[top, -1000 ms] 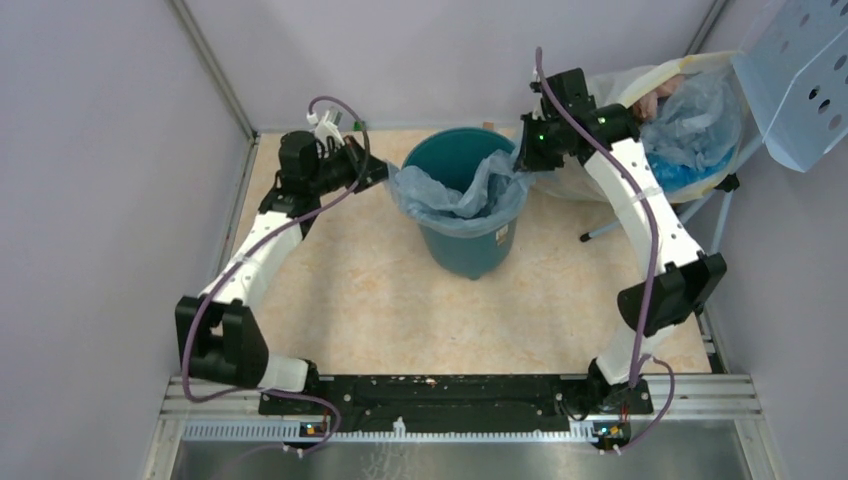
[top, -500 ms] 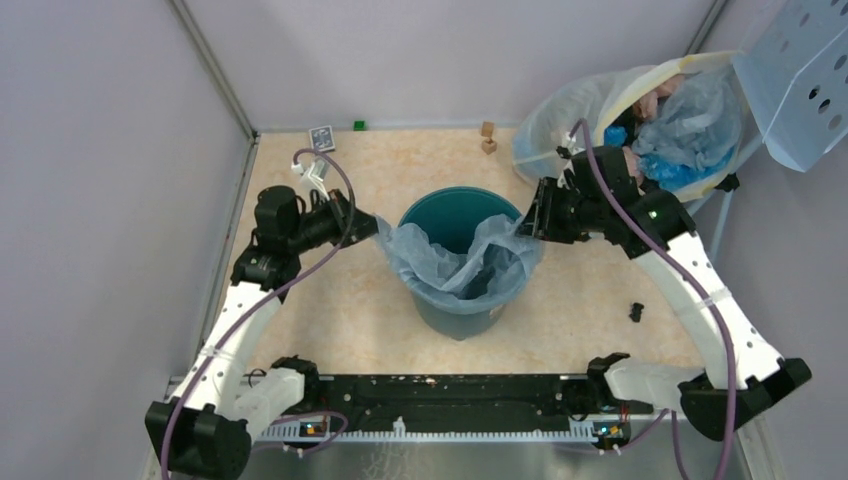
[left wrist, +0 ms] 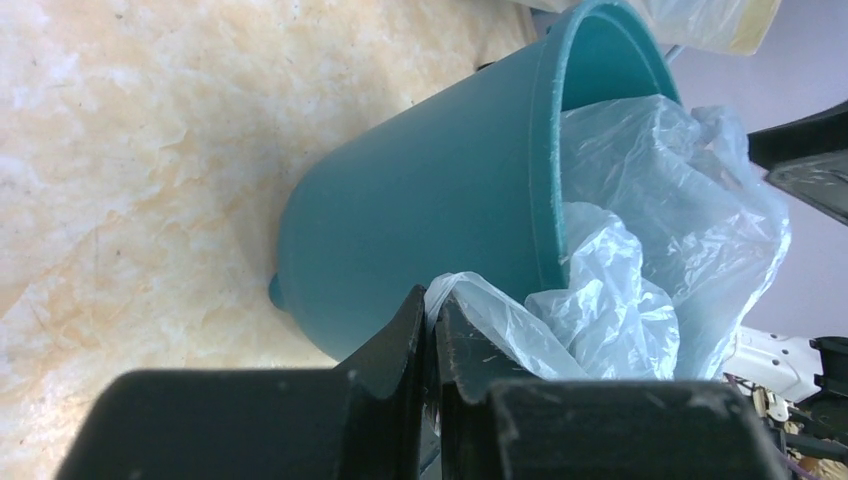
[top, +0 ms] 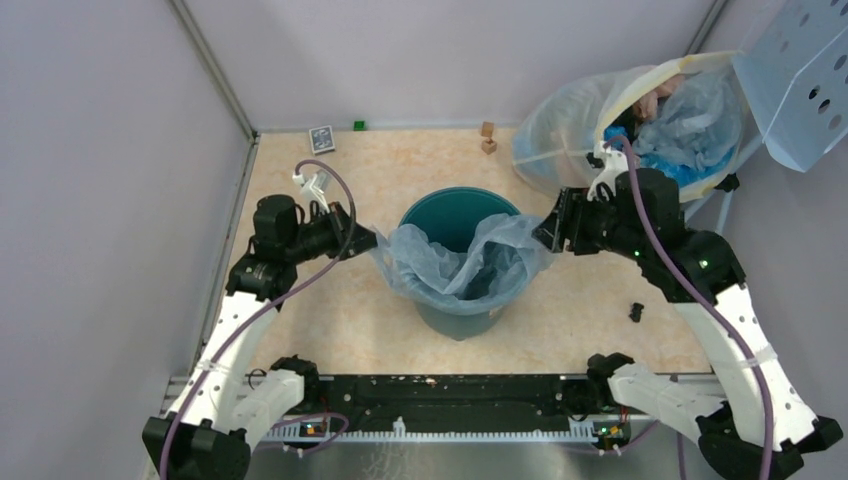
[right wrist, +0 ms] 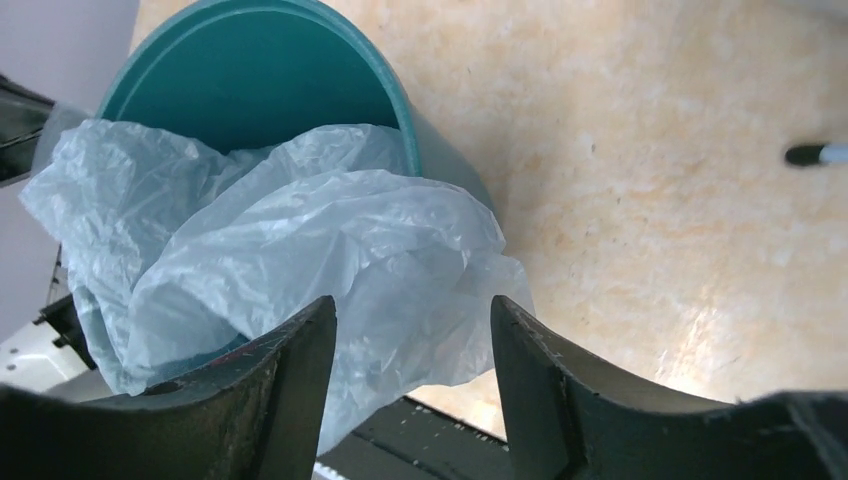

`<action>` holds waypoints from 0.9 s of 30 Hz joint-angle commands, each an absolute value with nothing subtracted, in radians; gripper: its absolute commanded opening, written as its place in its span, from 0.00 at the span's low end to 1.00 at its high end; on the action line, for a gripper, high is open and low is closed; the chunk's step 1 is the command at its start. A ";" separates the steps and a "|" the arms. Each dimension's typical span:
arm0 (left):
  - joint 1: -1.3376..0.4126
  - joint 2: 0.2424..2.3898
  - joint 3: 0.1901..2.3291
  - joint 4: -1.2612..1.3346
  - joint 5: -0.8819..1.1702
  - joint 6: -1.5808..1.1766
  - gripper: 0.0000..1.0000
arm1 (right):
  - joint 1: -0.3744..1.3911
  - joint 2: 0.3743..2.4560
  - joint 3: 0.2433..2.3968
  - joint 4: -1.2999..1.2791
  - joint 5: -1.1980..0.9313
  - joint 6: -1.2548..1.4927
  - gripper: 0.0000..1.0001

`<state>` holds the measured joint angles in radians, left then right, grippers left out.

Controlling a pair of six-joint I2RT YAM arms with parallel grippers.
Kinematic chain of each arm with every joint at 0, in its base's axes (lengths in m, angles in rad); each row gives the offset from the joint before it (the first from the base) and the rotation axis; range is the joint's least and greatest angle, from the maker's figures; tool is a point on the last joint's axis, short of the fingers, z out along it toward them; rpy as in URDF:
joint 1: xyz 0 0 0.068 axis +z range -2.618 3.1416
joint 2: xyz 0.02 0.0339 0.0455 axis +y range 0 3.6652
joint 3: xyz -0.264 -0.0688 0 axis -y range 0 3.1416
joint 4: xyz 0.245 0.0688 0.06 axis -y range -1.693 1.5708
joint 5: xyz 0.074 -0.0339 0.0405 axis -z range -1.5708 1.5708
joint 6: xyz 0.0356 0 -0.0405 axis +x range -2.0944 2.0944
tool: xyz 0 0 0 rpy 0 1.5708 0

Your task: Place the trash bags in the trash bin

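Note:
The dark-teal trash bin [top: 459,318] stands mid-floor between the two arms. A pale-blue translucent trash bag [top: 452,268] lies in its mouth and drapes over the near rim on both sides. My left gripper [top: 366,240] is at the bin's left, shut on the bag's left edge. In the left wrist view the film [left wrist: 640,250] runs from the pinched left gripper [left wrist: 431,308] across the bin [left wrist: 420,200]. At the bin's right side my right gripper [top: 551,228] is open. In the right wrist view the bag [right wrist: 300,250] hangs loose over the bin [right wrist: 250,80] beyond the spread right gripper [right wrist: 412,305].
A big yellowish sack [top: 570,120] stuffed with blue and pink bags leans at the back right, under a pale-blue perforated panel [top: 800,80]. Small wooden blocks [top: 488,137], a card [top: 321,138] and a green cube [top: 358,125] lie by the back wall. A small black object [top: 636,311] lies right of the bin.
The bin and bag have come nearer with both arms drawn back. My right gripper has opened and let go of the bag's right edge. The left grip is unchanged.

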<state>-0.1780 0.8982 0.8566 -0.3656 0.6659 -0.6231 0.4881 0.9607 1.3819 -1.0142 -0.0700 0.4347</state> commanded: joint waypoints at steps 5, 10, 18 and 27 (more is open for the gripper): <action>-0.176 0.864 0.891 -0.443 0.614 -0.552 0.10 | 0.494 0.821 1.342 -0.835 -0.295 0.168 0.69; -0.175 0.859 0.880 -0.472 0.603 -0.539 0.10 | 0.494 0.811 1.360 -0.724 -0.457 -0.027 0.75; -0.175 0.848 0.878 -0.499 0.587 -0.521 0.09 | 0.497 1.004 1.514 -0.791 -0.598 -0.319 0.64; -0.176 0.862 0.893 -0.512 0.583 -0.499 0.06 | 0.552 1.042 1.472 -0.822 -0.689 -0.543 0.58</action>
<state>-0.1780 0.8665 0.8566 -0.5125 0.5919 -0.5274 0.5110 1.0363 1.4731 -0.8062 -0.6327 -0.3962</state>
